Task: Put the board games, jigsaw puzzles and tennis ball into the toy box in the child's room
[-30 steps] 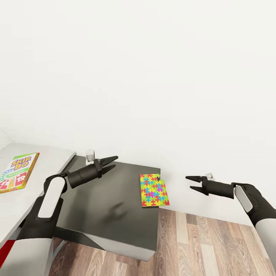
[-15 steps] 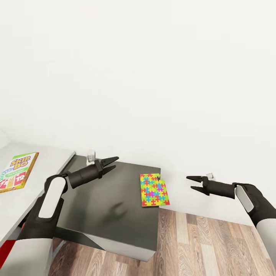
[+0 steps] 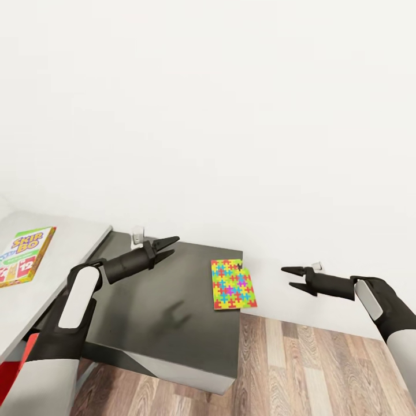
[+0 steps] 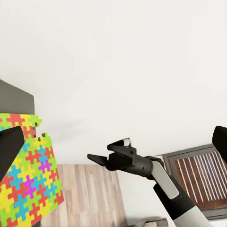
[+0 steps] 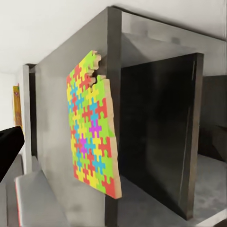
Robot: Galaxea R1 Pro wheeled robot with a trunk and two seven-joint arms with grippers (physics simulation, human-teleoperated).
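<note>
Two grippers: left gripper (image 3: 168,246) and right gripper (image 3: 292,277), both open, holding nothing.
Jigsaw puzzle (image 3: 232,284): flat on dark table's (image 3: 156,312) far corner.
Board game (image 3: 22,256): on the white table.

Matt grey table (image 3: 173,323), wood-grain floor (image 3: 323,370) — glossy cardboard-like jigsaw puzzle (image 3: 232,284), printed bright.

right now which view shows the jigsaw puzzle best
The right wrist view: the jigsaw puzzle is large and close there. The head view shows it small at the dark table's edge; the left wrist view crops it.
</note>
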